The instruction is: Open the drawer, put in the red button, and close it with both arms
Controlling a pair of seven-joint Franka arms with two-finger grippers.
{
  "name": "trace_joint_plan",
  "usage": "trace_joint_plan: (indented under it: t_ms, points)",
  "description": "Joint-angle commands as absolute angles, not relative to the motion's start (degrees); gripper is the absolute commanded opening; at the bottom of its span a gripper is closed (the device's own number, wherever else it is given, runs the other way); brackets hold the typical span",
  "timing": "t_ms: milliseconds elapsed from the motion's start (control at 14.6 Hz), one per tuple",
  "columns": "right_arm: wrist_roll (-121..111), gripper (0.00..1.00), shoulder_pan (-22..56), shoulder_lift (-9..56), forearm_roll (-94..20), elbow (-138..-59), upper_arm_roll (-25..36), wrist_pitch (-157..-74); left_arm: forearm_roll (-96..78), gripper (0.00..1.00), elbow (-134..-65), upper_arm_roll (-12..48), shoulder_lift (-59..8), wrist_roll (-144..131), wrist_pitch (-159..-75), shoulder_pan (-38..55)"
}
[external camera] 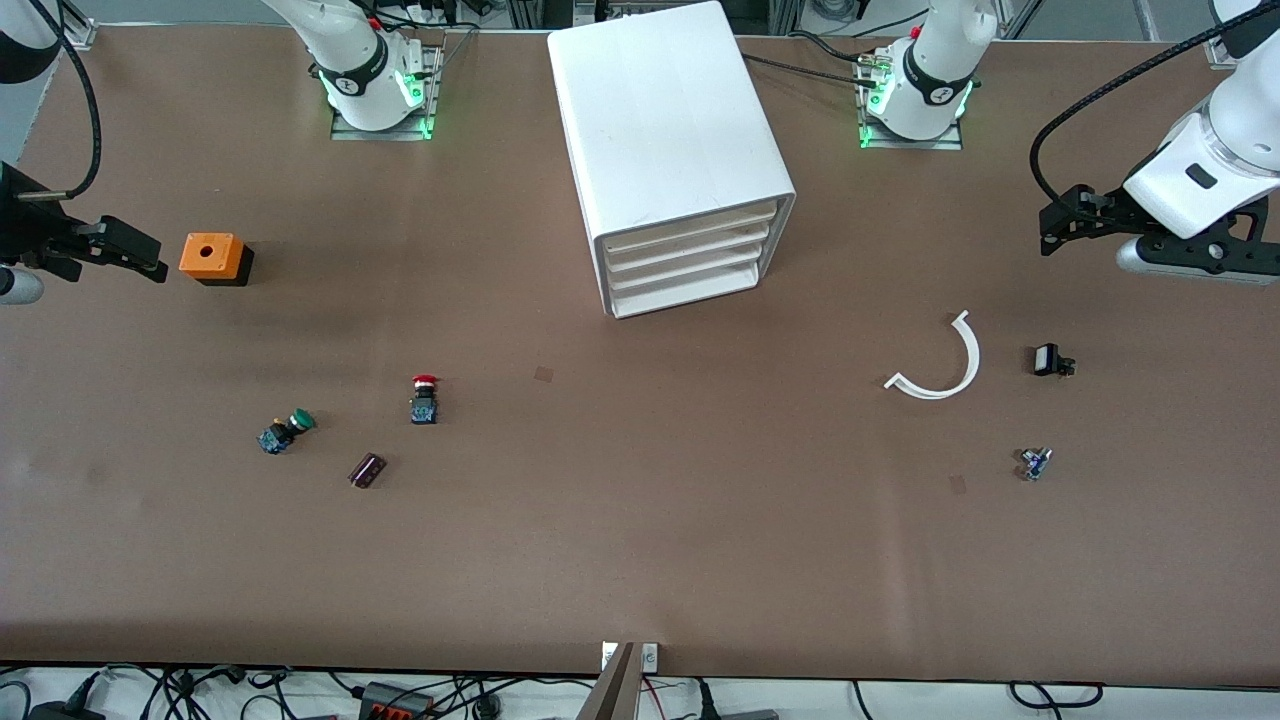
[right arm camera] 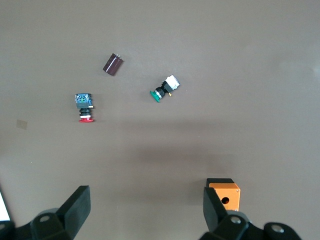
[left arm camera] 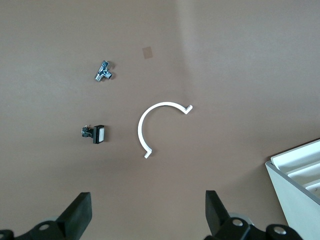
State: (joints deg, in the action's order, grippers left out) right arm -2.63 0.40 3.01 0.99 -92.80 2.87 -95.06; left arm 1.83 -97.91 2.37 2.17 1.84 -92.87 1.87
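The red button point(external camera: 424, 397), a red cap on a black and blue body, lies on the table toward the right arm's end, nearer the front camera than the white drawer cabinet point(external camera: 680, 150). It also shows in the right wrist view point(right arm camera: 85, 107). The cabinet's several drawers point(external camera: 690, 265) are shut. My right gripper point(external camera: 128, 250) is open and empty in the air beside the orange box point(external camera: 213, 259); its own view shows it open too point(right arm camera: 147, 210). My left gripper point(external camera: 1062, 218) is open and empty over the left arm's end of the table, as its own view point(left arm camera: 148, 215) shows.
A green-capped switch point(external camera: 286, 431) and a dark cylinder point(external camera: 367, 470) lie near the red button. A white arc point(external camera: 945, 365), a small black part point(external camera: 1048, 360) and a small metal part point(external camera: 1034, 463) lie toward the left arm's end.
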Motion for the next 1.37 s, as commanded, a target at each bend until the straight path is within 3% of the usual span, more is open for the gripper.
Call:
trace_joint_plan:
  t_ms: [0,411,684,889,1026,1163,1300]
  points:
    - [-2.46,1.00,0.44,2.64,1.32,-92.99,2.72,-94.57,0.53,1.00,-96.06,2.29,1.14,3.25,-91.23,1.50]
    - [-2.46,1.00,0.96,4.04,1.32,-92.90,2.72,-94.92,-0.35,1.00,-95.89,2.20,1.05,3.16,-90.79,1.76]
    - [-2.46,1.00,4.38,8.34,1.23,-92.73,2.72,-95.19,-1.48,1.00,-95.98,2.37,-0.17,3.16,-84.75,2.63]
    - [-2.46,1.00,6.33,10.37,1.14,-92.02,2.72,-95.36,-4.74,1.00,-95.98,3.43,-4.12,3.43,-70.36,3.34]
    - [-2.55,1.00,7.64,11.50,1.14,-92.02,2.72,-95.80,-10.86,1.00,-96.41,3.60,-8.41,3.52,-65.06,4.04]
    - [-2.46,1.00,9.92,13.87,1.23,-92.02,2.72,-97.81,-19.81,1.00,-96.85,3.60,-13.86,5.00,-64.07,3.78]
    - [-2.46,1.00,12.38,16.33,1.14,-92.02,2.64,-101.58,-26.52,1.00,-97.12,3.69,-18.17,10.96,-69.65,4.13]
